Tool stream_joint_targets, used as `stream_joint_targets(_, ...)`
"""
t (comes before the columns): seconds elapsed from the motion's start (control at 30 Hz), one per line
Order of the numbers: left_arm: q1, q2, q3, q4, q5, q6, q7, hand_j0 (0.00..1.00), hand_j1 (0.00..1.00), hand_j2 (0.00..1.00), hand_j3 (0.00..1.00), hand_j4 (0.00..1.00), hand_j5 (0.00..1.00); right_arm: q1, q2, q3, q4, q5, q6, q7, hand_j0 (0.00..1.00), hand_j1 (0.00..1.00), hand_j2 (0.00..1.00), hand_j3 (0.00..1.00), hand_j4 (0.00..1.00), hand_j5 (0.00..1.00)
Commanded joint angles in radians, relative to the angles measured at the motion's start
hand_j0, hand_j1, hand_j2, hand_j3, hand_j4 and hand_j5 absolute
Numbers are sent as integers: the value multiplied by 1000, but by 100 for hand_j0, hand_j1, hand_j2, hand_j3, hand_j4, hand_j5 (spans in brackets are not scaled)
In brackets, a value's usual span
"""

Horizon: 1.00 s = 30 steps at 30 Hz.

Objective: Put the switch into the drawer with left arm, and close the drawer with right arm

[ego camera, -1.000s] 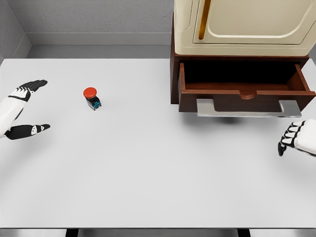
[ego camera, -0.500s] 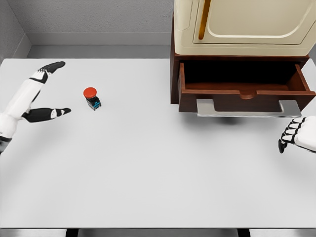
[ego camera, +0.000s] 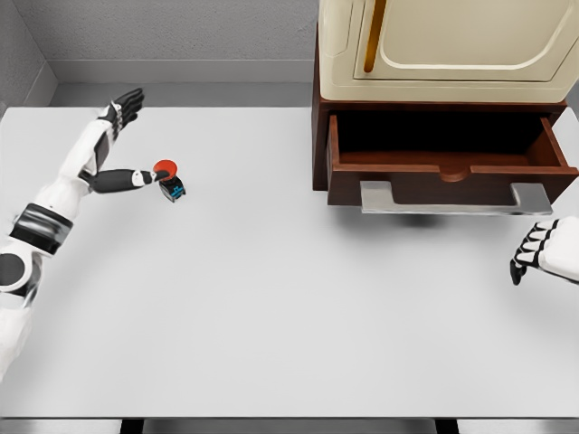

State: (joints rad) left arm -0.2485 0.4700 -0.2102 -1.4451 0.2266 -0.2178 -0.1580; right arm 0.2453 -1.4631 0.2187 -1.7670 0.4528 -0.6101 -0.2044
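Observation:
The switch (ego camera: 168,179), a small black and blue block with a round red button on top, stands on the white table (ego camera: 271,298) at the left. My left hand (ego camera: 136,140) is spread open just left of it, thumb tip touching or nearly touching the red button, the other fingers pointing up and away behind it. The brown wooden drawer (ego camera: 448,172) is pulled open at the upper right, with a grey handle along its front and a dark inside. At the right edge my right hand (ego camera: 534,253) rests below the drawer front, its fingers curled and holding nothing.
A cream cabinet (ego camera: 443,45) with a yellow handle sits on top of the drawer unit. A grey wall runs behind the table.
My left arm has reached forward and to the right, bringing the open hand from the table's left edge up to the switch. The right hand has barely moved.

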Motion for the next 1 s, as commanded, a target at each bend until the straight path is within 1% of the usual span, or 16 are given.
stream_joint_targets(0.0, 0, -11, -5, 11, 71, 73, 0, 100, 100, 100, 100, 100, 100, 2, -5, -1, 0, -6, -1, 0, 36, 36, 36, 36, 36, 36)
stream_joint_targets(0.03, 0, -14, -5, 12, 117, 95, 0, 100, 100, 100, 100, 100, 100, 2, -5, -1, 0, -6, -1, 0, 36, 36, 36, 36, 36, 36)
stream_joint_targets(0.07, 3, -16, -5, 14, 125, 95, 0, 100, 100, 100, 100, 100, 100, 2, -5, -1, 0, -6, -1, 0, 36, 36, 36, 36, 36, 36)
stream_joint_targets(0.17, 6, -16, -1, 14, 134, 97, 0, 100, 100, 100, 100, 100, 100, 2, -5, -1, 0, -6, -1, 0, 36, 36, 36, 36, 36, 36)
stream_joint_targets(0.2, 6, -30, 0, 25, 135, 97, 0, 100, 100, 100, 100, 100, 100, 2, -5, -1, 0, -6, -1, 0, 36, 36, 36, 36, 36, 36)
stream_joint_targets(0.27, 6, -47, 2, 51, 134, 97, 0, 100, 100, 100, 100, 100, 100, 3, -3, -1, 0, -6, -1, 0, 36, 36, 36, 36, 36, 36)
stream_joint_targets(0.4, -5, -53, 2, 109, 126, 97, 2, 100, 100, 100, 100, 100, 100, 3, -3, -1, 0, -6, -1, 0, 36, 36, 36, 36, 36, 36)
stream_joint_targets(0.47, -23, -57, 0, 143, 125, 97, 2, 100, 100, 100, 100, 100, 100, 5, -3, -1, 0, -6, -1, 0, 36, 36, 36, 36, 36, 36)
stream_joint_targets(0.5, -29, -65, 0, 157, 120, 97, 2, 100, 100, 100, 100, 100, 100, 5, -3, -1, 0, -6, -1, 0, 36, 36, 36, 36, 36, 36)
stream_joint_targets(0.57, -29, -74, -3, 158, 102, 97, 2, 100, 100, 100, 100, 100, 100, 5, -5, -1, 0, -6, -1, 0, 36, 36, 36, 36, 36, 36)
stream_joint_targets(0.67, -21, -94, -5, 150, 51, 87, 2, 100, 100, 100, 100, 100, 100, 5, -5, -1, 0, -6, -1, 0, 36, 36, 36, 36, 36, 36)
stream_joint_targets(0.77, -15, -97, -8, 143, 39, 86, 2, 100, 100, 100, 100, 100, 100, 5, -2, -1, 0, -6, -1, 0, 36, 36, 36, 36, 36, 36)
stream_joint_targets(0.8, -15, -103, -12, 146, 25, 84, 2, 100, 100, 100, 100, 100, 100, 5, -2, -1, 0, -6, -1, 0, 36, 36, 36, 36, 36, 36)
stream_joint_targets(0.83, -15, -111, -14, 147, -18, 72, 2, 100, 100, 100, 100, 100, 100, 5, -2, -1, 0, -6, -1, 0, 36, 36, 36, 36, 36, 36)
stream_joint_targets(0.87, -15, -119, -12, 152, -35, 67, 2, 100, 100, 100, 100, 100, 100, 5, -2, -1, 0, -6, -1, 0, 36, 36, 36, 36, 36, 36)
stream_joint_targets(0.97, -20, -122, -12, 160, -33, 69, 2, 100, 100, 100, 100, 100, 100, 5, -2, -1, 0, -6, -1, 0, 36, 36, 36, 36, 36, 36)
